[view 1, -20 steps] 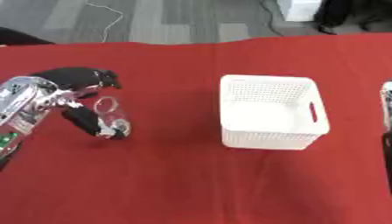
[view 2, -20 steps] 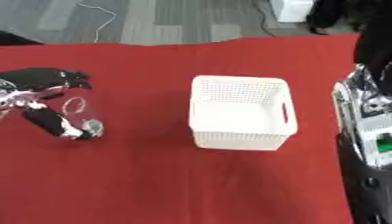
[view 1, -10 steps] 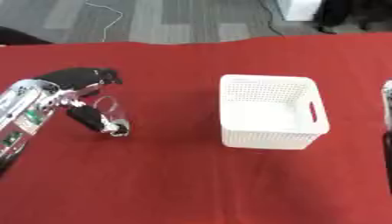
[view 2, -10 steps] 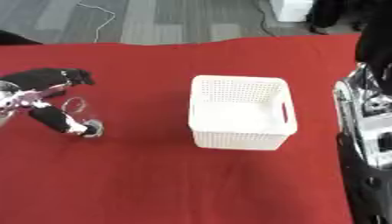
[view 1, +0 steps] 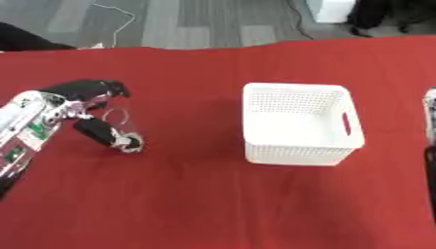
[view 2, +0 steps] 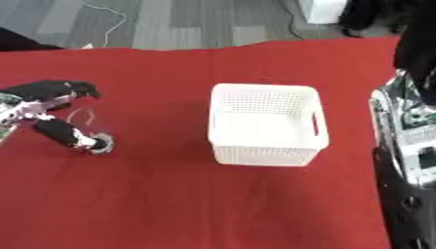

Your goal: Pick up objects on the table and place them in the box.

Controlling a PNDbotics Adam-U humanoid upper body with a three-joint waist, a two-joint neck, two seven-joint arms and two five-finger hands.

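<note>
Left eye view is giving us the left hand point(view 1: 81, 109) coming in low from the left side of the red table point(view 1: 204, 199), and it is spreading into a wide fork: dark fingers point(view 1: 95, 88) are reaching up and to the right, the thumb point(view 1: 104, 136) is angling down and to the right. Between them a clear glass-like object point(view 1: 119, 124) is sitting, seemingly standing upright on the cloth with its long axis running from the ring-shaped rim near the fingers down to a darker end at the thumb tip. The thumb is touching that lower end; whether the fingers are meeting the rim is hard to tell. Well apart to the right, the white perforated box point(view 1: 298, 124) is standing upright, mouth up. Over in the right eye view, the right hand's arm is showing at the right edge, fingers not visible
</note>
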